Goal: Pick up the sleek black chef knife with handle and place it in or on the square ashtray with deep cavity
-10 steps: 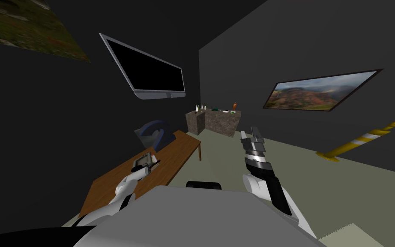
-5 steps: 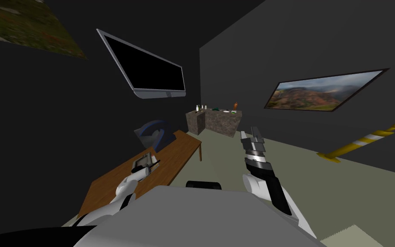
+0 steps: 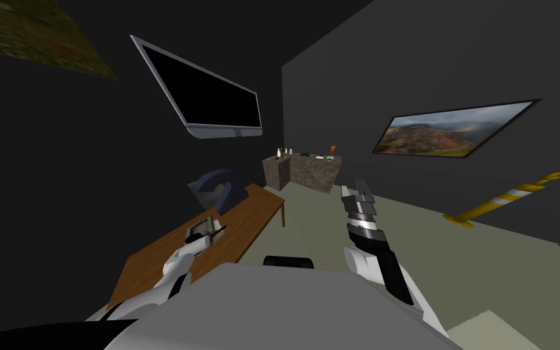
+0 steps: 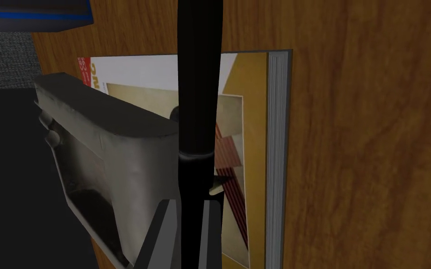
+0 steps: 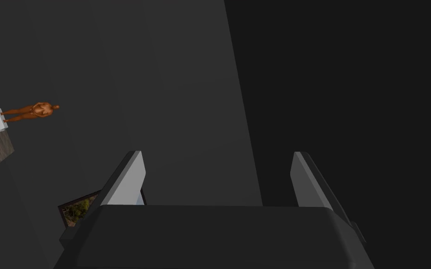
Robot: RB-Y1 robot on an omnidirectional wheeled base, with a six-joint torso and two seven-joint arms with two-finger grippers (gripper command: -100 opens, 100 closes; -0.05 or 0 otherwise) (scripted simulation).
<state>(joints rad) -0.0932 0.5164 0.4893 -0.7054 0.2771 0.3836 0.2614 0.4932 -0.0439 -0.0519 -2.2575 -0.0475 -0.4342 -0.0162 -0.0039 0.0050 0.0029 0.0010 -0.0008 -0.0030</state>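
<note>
Two pincers, and one of them is loaded. My left pincer [image 4: 189, 208] is clamped on the knife [image 4: 198, 93]. Both fingers press the sides of its black handle, and the knife runs straight out from them, long and dark. My right pincer [image 5: 219, 180] holds nothing, its fingers standing well apart. In the head view it [image 3: 355, 188] is raised over the floor [image 3: 455, 255], right of the desk.

By count there is one knife, one ashtray, one book and one desk. The ashtray [image 4: 102, 140] is grey with a dark rim and a deep hollow. It sits just beside the held knife, but I cannot tell whether the two touch. The book [image 4: 252, 140] lies flat on the brown wooden desk [image 4: 373, 140], under the knife and partly behind the ashtray.

The left wrist view gives me the book's printed cover and its pale page edges. The head view gives me the whole desk [image 3: 254, 212] stretching away on my left. There my left pincer [image 3: 210, 234], the ashtray [image 3: 200, 227] and the knife [image 3: 218, 231] sit close together near its middle. A blue thing [image 3: 215, 188] stands at the far end.
</note>
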